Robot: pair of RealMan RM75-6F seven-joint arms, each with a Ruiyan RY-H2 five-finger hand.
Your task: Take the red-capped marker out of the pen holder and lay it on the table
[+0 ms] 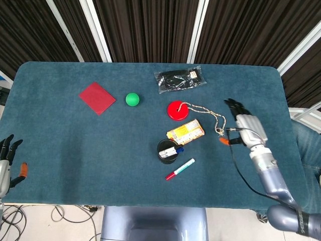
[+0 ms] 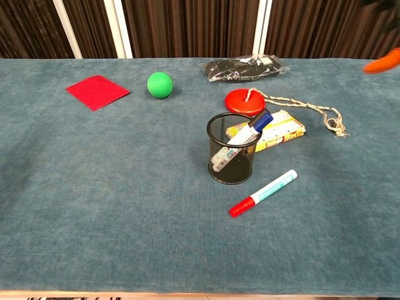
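Marker: red-capped marker lies flat on the surface, just beside the pen holder.
Right hand: fingers spread, holding nothing.
Left hand: empty, fingers apart.

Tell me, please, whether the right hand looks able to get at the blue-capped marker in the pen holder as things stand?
Probably yes. The right hand holds nothing, and the blue-capped marker leans above the pen holder rim with nothing covering it.
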